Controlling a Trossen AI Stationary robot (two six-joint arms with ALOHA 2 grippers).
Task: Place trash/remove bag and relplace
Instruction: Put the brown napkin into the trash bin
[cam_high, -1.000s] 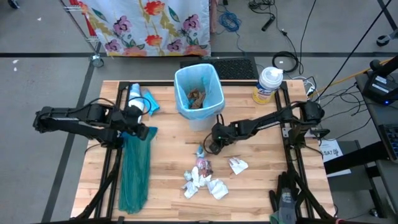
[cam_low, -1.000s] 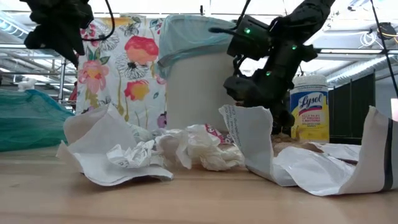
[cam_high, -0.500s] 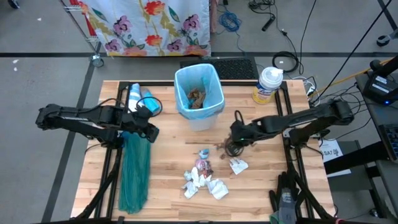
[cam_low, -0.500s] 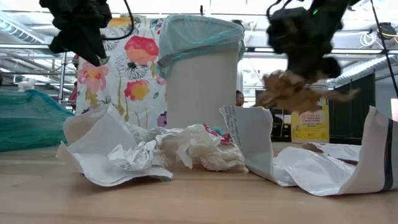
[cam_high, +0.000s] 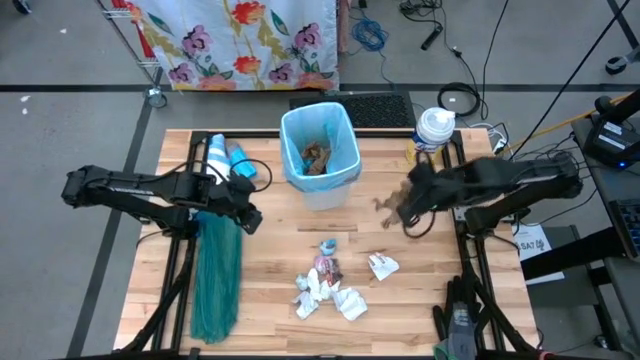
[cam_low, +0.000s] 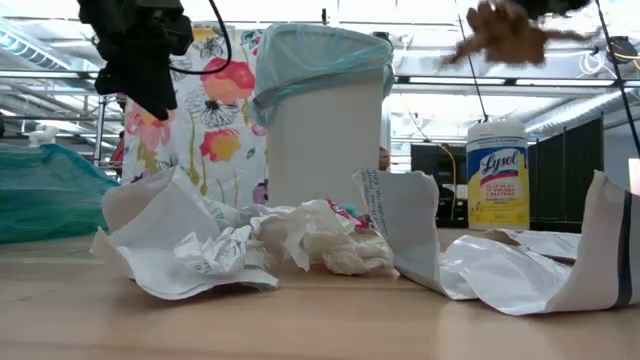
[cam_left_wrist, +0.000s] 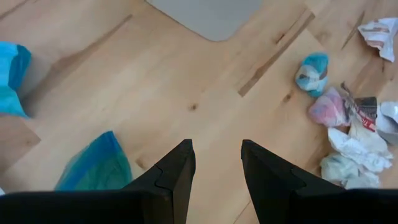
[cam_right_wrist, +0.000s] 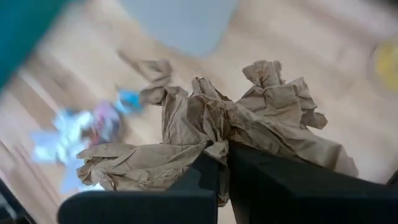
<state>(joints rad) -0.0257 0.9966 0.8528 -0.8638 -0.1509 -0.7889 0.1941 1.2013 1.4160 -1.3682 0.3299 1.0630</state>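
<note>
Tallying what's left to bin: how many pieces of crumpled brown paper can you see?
2: one crumpled brown paper clamped in the right pincer, lifted right of the white bin; another brown piece already inside the bin. More may be hidden beneath it.

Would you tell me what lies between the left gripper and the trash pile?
In the high view, only bare wood separates the left gripper from the trash pile.

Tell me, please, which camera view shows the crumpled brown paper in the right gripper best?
The right wrist view: the crumpled brown paper fills it, pinched in the right gripper. The high view shows a blurred scrap beside the bin; the low view shows it aloft; the left wrist view misses it.
</note>
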